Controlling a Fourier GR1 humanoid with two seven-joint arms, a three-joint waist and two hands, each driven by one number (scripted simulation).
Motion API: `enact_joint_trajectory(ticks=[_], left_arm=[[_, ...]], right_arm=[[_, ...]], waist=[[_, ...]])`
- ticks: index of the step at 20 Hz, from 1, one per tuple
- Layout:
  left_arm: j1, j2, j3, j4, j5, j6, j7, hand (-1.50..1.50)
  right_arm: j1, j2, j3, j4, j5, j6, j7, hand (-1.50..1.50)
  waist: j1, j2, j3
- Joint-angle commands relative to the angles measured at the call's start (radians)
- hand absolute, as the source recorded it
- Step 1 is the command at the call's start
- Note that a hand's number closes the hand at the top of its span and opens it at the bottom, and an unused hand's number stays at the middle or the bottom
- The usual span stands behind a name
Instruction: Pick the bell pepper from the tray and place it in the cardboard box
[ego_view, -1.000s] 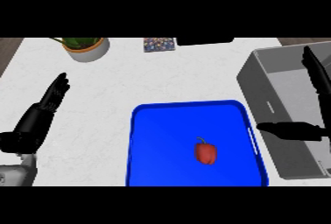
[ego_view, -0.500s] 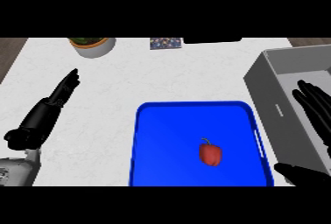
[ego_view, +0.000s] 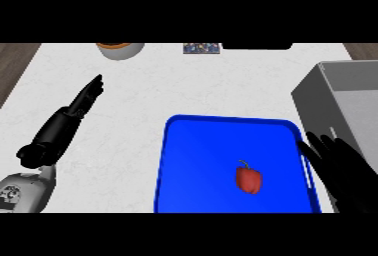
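White desk (ego_view: 184, 85): you see a red bell pepper (ego_view: 248, 180) lying in the blue tray (ego_view: 192, 150).
Your right robot hand (ego_view: 343, 170) is spread, empty, at its right rim; left robot hand (ego_view: 70, 120) rests open.

A red pepper (ego_view: 249, 180) lies on the blue tray (ego_view: 199, 150), right of its middle. The right hand (ego_view: 344, 172) hovers at the tray's right rim, fingers straight, beside the grey box (ego_view: 325, 97). The left hand (ego_view: 63, 127) rests open at the left. A pot (ego_view: 120, 49) and a small card (ego_view: 201, 48) sit at the far edge.
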Motion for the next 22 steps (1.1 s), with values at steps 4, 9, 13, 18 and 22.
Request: enact_joint_trajectory(ticks=[4,9,13,18,22], left_arm=[[-0.036,0.006,0.006,0.012,0.001,-0.022,0.006,0.00],[-0.034,-0.048,-0.031,0.069,-0.036,0.001,-0.025,0.00],[-0.019,-0.036,-0.015,0.033,-0.032,-0.004,-0.026,0.00],[-0.067,-0.017,0.022,0.058,-0.010,-0.029,-0.005,0.00],[-0.005,-0.030,0.015,0.051,-0.030,-0.014,-0.045,0.00]], right_arm=[[-0.157,0.125,0.252,-0.042,0.089,0.312,0.369,-1.50],[-0.281,0.355,0.365,0.076,0.109,0.449,0.550,-1.50],[-0.284,0.517,0.417,0.220,0.154,0.450,0.601,-1.50],[-0.313,0.692,0.445,0.336,0.208,0.491,0.640,-1.50],[-0.292,0.705,0.440,0.414,0.291,0.508,0.620,-1.50]], waist=[[0.035,0.002,-0.002],[0.024,0.004,-0.001],[0.022,0.002,0.002],[0.005,0.002,0.003],[0.002,0.000,0.004]])
